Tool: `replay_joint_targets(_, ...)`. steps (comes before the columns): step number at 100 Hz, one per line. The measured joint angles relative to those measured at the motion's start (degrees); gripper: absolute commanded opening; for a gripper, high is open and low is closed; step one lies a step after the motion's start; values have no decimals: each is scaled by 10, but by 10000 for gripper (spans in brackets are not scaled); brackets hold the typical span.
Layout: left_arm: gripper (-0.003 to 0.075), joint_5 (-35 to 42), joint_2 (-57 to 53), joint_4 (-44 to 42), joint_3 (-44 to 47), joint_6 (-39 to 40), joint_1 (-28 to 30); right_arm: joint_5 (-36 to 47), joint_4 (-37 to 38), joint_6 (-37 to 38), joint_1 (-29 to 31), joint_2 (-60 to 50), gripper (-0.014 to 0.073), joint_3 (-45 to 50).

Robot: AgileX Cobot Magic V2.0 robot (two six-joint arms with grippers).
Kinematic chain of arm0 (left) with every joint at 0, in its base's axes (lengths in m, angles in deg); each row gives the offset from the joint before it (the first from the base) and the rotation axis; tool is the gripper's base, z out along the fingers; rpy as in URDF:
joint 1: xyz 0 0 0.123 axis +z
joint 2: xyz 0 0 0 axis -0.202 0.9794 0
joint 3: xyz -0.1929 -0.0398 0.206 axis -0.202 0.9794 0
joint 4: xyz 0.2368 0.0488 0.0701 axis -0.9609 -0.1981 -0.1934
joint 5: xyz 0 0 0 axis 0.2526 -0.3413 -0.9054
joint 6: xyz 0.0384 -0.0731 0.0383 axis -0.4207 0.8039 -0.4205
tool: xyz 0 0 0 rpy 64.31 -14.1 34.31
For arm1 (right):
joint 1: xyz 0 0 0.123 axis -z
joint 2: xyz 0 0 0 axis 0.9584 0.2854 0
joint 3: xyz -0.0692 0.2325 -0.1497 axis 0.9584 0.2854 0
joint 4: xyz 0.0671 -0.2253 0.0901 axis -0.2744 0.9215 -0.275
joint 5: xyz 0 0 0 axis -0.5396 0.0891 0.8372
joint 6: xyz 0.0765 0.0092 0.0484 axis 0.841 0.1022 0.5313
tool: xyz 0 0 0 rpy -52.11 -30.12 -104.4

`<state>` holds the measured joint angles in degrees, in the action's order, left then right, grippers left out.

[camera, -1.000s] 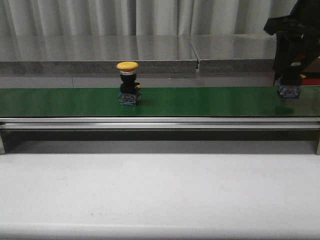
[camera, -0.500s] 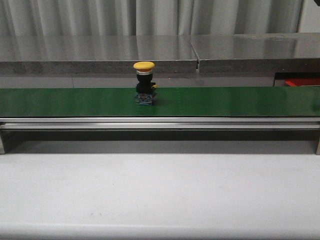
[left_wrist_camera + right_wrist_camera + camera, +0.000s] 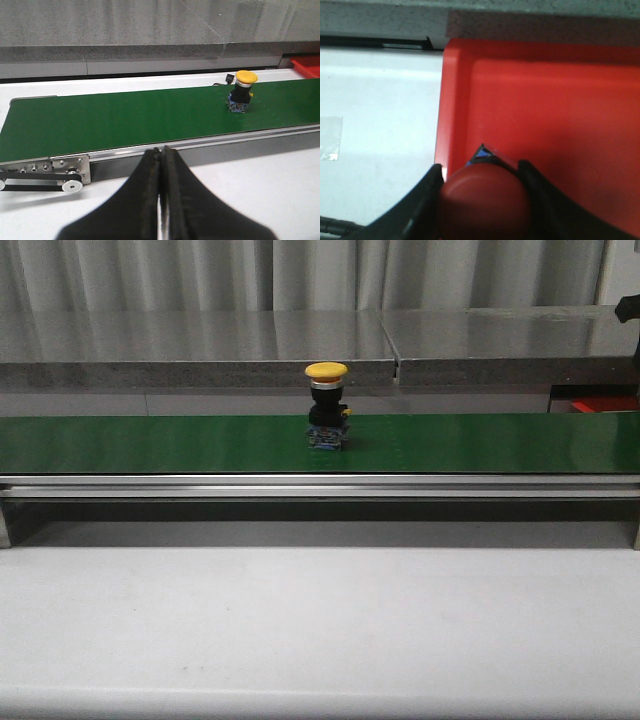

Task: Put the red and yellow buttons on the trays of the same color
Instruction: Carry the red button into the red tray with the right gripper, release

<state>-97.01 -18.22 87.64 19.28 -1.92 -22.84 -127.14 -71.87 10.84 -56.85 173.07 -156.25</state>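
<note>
Red button (image 3: 485,200) sits pinched between the fingers (image 3: 422,200) of the right gripper (image 3: 482,197), its rounded cap filling the gap and a blue-edged corner of its base showing just past the cap. Under it in the right wrist view lies the red tray (image 3: 560,110), the button held above the tray's floor close to the tray's left wall and rim; whether the base touches the floor cannot be told. Beside the tray rim, a white tabletop (image 3: 375,110) with a small patch of clear tape, and a grey stone ledge beyond. In the front view only a dark sliver of the right arm shows at the far right edge, with a strip of the red tray visible behind the belt at that side. Left gripper (image 3: 161,165): fingers pressed together, nothing between them, hovering over the white table on the near side of the conveyor. Beyond it, the green belt (image 3: 115,120) runs across the view with its aluminium side rail and a pulley at one end. Yellow button (image 3: 327,406) stands upright on the belt, yellow cap on top, black body, blue base, roughly mid-belt in the front view, well apart from both grippers. Grey curtain and stone shelf behind.
</note>
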Motion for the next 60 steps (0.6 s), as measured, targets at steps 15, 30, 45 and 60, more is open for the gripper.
replay_joint_targets(15, -19, 0, 0, 0, 0, 0, 0, 23, 0, 0, 0, 19, 125, 0)
replay_joint_targets(30, -19, 0, 0, 0, 0, 0, 0, 29, 0, 1, 0, 37, 125, 0)
replay_joint_targets(45, -19, 0, 0, 0, 0, 0, 0, 32, 0, 1, 0, 54, 129, 0)
replay_joint_targets(60, -19, 0, 0, 0, 0, 0, 0, 38, 0, 1, 0, 55, 315, 0)
